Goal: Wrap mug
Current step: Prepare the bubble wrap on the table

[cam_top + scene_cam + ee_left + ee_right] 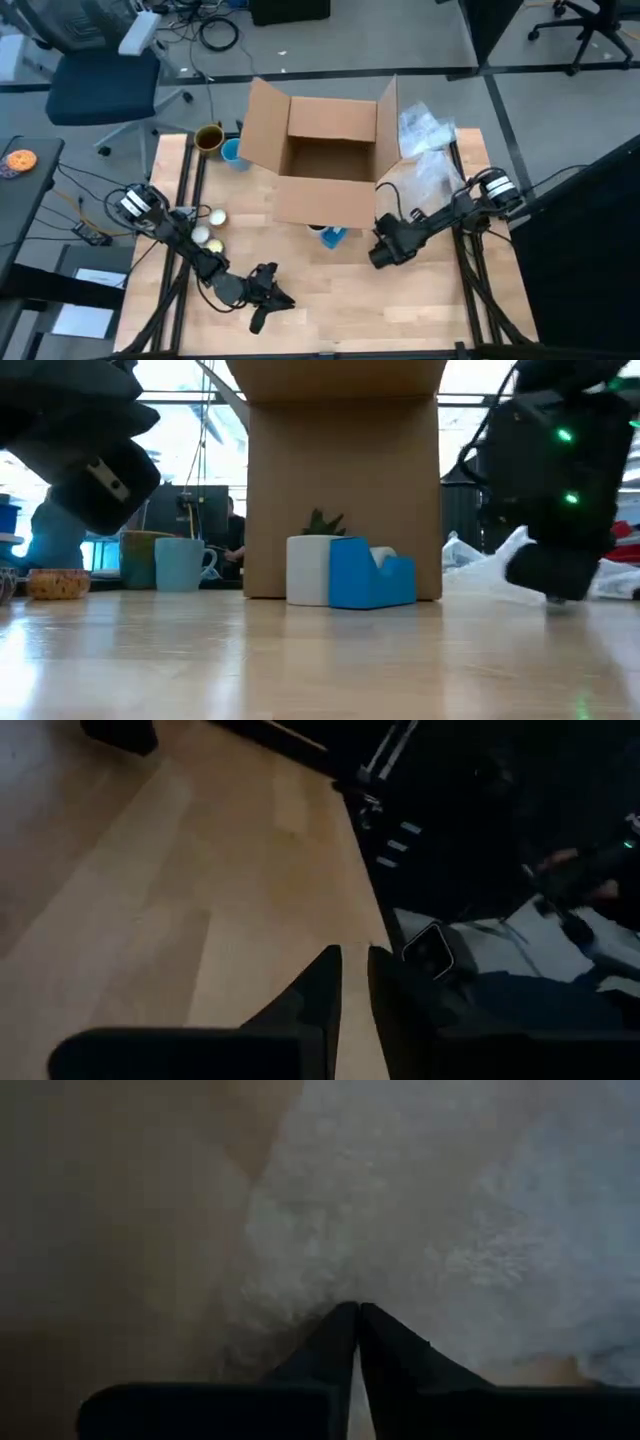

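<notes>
Your right gripper (381, 256) sits low on the table (340, 300) before the cardboard box (325, 150), fingers (340, 1342) pressed together on the bubble wrap. Your left gripper (262, 312) waits near the front edge, fingers nearly closed. The light blue mug (184, 565) stands left of the box.

Two dark jointed arms, white collars near bases, black cables, green indicator lights, tapered black fingers
</notes>
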You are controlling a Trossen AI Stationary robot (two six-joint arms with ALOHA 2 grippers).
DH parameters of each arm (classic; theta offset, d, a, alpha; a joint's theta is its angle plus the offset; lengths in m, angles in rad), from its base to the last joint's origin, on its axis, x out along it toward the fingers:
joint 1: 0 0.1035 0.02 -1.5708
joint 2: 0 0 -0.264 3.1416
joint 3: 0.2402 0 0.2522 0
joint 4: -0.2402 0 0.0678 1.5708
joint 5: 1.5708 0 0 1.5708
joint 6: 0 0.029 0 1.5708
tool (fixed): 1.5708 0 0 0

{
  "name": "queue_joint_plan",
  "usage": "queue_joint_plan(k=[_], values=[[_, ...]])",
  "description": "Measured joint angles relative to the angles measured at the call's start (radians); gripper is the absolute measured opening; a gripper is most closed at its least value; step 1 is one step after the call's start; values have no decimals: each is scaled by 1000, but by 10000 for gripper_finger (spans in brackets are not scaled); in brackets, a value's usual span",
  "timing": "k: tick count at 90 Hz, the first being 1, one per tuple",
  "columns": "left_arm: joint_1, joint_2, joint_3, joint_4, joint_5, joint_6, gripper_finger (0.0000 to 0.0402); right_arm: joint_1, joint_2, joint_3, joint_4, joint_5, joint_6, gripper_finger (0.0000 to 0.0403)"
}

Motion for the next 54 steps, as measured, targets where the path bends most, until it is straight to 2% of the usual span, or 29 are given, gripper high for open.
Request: queue_joint_plan(k=[15, 29, 35, 47, 54], values=[[10, 0, 0, 0, -46, 36, 39, 68, 14, 194, 168, -132, 23, 0], [35, 1, 1, 43, -68, 98, 39, 87, 10, 323, 316, -156, -78, 0], [48, 1, 1, 63, -69, 122, 39, 87, 10, 343, 407, -179, -183, 0], [78, 0, 10, 102, -69, 171, 39, 89, 8, 385, 683, -313, -448, 0], [91, 0, 24, 98, -68, 190, 39, 90, -8, 407, 735, -361, -545, 0]])
